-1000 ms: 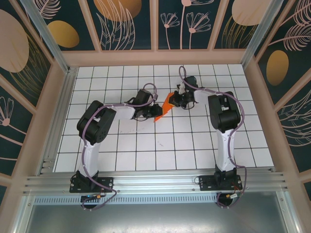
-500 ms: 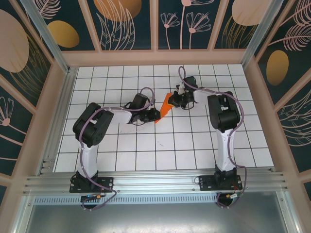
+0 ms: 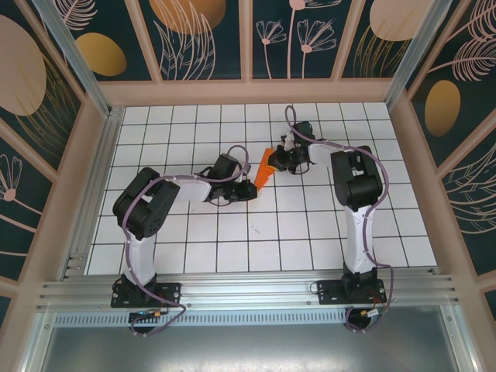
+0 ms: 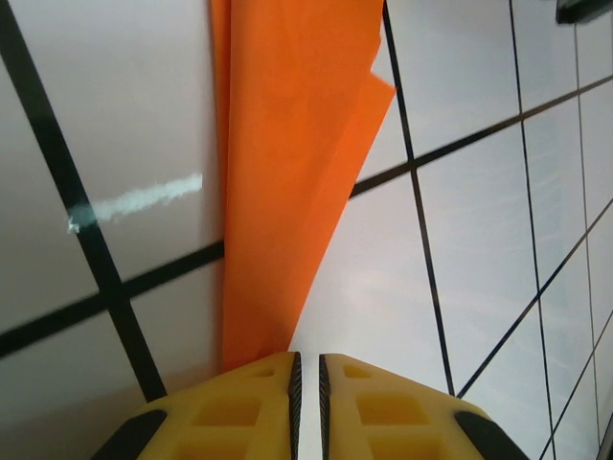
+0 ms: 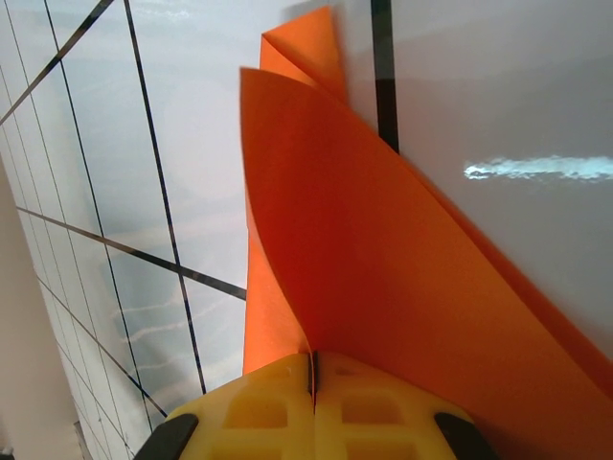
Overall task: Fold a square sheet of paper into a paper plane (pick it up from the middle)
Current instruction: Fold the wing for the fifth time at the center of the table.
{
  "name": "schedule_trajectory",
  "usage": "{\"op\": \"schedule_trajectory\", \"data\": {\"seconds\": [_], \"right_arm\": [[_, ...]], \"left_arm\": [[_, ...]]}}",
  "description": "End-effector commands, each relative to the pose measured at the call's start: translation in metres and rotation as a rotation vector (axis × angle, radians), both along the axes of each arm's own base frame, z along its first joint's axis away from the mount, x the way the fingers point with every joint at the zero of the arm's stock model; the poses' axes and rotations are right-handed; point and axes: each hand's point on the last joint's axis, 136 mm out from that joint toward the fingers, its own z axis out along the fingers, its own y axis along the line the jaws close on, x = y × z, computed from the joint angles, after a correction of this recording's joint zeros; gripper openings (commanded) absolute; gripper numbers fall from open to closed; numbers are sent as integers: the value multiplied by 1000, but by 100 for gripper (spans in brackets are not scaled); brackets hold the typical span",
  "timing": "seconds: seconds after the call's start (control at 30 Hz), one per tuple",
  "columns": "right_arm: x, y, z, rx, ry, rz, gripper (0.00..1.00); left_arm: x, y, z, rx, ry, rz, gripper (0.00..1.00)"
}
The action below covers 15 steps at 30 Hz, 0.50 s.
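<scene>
The folded orange sheet of paper [image 3: 265,166] is seen from the top external camera as a narrow wedge on the white gridded table [image 3: 232,232]. Its broad end is turned to the back of the table and its point toward the arm bases. The right gripper [image 3: 280,161] is found at the sheet's broad end, on its right side. The left gripper [image 3: 248,190] is found just beside the sheet's pointed end, on its left side. From above, the right gripper's yellow fingers can be made out, but not the left's.

More is given by the wrist cameras. In the right wrist view, the right gripper [image 5: 312,362] is shown pressed together on the sheet [image 5: 383,287], whose layers rise straight out of the seam between the yellow fingers. Two separate flaps and a small folded corner at the far end are shown here.

In the left wrist view, the left gripper [image 4: 306,362] is seen drawn almost together, with a thin slit left between its fingers. The sheet [image 4: 287,144] is seen tapering down to the top of one finger. Whether it is touched there cannot be told, and no paper is seen in the slit. A pale streak [image 4: 144,196] is seen on the tile just beside the sheet.
</scene>
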Motion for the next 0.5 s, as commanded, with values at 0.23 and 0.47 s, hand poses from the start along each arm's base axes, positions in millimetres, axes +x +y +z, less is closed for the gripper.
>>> {"op": "schedule_trajectory", "data": {"seconds": [0.23, 0.47], "right_arm": [[-5, -12, -37, -85, 70, -18, 2], [-5, -8, -32, -63, 57, 1, 3]], "left_arm": [[21, 12, 61, -52, -90, 71, 21], [58, 5, 63, -62, -133, 163, 22]]}}
